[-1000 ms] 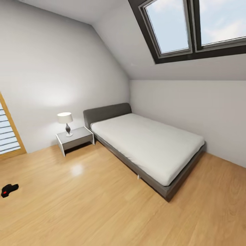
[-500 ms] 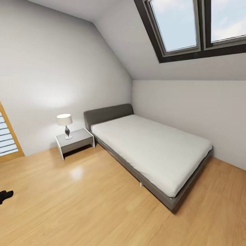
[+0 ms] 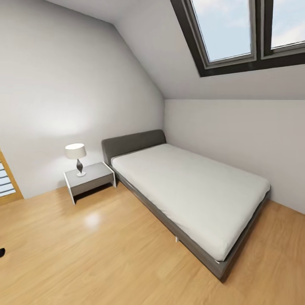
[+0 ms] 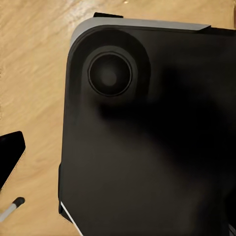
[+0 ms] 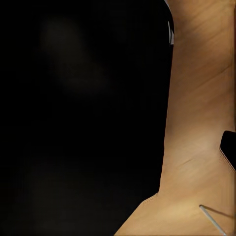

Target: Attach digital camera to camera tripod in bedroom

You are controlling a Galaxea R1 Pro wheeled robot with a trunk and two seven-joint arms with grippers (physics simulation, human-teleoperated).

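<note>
The bedroom lies ahead in the head view, with a light wood floor [image 3: 106,254] and pale grey walls. A small black sliver at the left edge of the floor is the digital camera [image 3: 1,252], almost wholly cut off by the frame. The camera tripod is out of view. Both wrist views look down on the robot's own black body [image 4: 147,137] [image 5: 83,118] over the plank floor. A thin silver rod [image 4: 11,209] [image 5: 214,220] lies at the edge of each wrist view; I cannot tell what it is.
A grey bed with a white mattress [image 3: 190,186] stands against the right wall under a sloped ceiling with skylights [image 3: 237,29]. A white nightstand [image 3: 89,180] with a lamp [image 3: 76,156] sits beside the headboard. A wooden frame [image 3: 8,182] shows at far left.
The head view has moved closer to the bed, so the bed looks larger. The digital camera on the floor has slid almost out at the left edge.
</note>
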